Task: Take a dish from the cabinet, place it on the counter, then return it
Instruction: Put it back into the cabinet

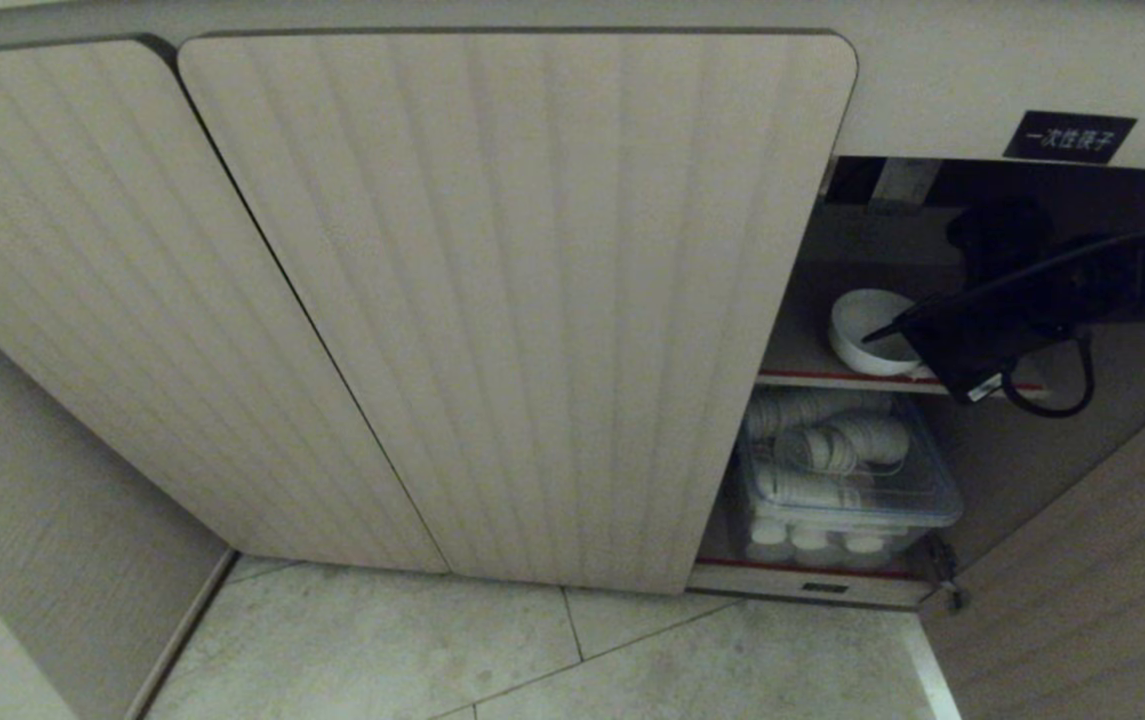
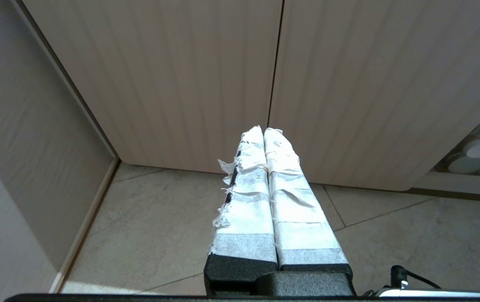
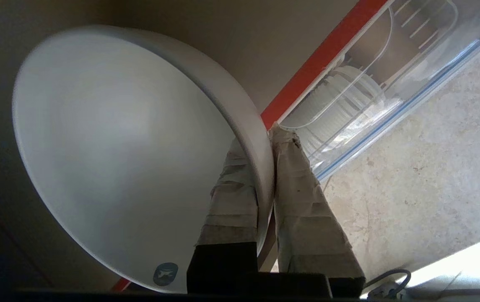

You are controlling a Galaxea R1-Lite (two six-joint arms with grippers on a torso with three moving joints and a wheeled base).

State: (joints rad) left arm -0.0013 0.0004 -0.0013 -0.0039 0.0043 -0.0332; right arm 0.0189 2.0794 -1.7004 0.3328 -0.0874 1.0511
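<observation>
My right gripper (image 3: 267, 138) pinches the bowl (image 3: 131, 147) by its rim, one finger inside, one outside. The bowl sits at the red edge of the cabinet's (image 1: 532, 300) upper shelf (image 1: 812, 378), mouth tipped toward me. My wrist view shows the grip most clearly. My left gripper (image 2: 263, 131) hangs clenched and empty before closed doors.

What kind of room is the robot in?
Probably a kitchen or canteen serving area. A low cabinet holds a white bowl on its shelf, a clear box of stacked cups sits below, and the floor is tiled.
</observation>
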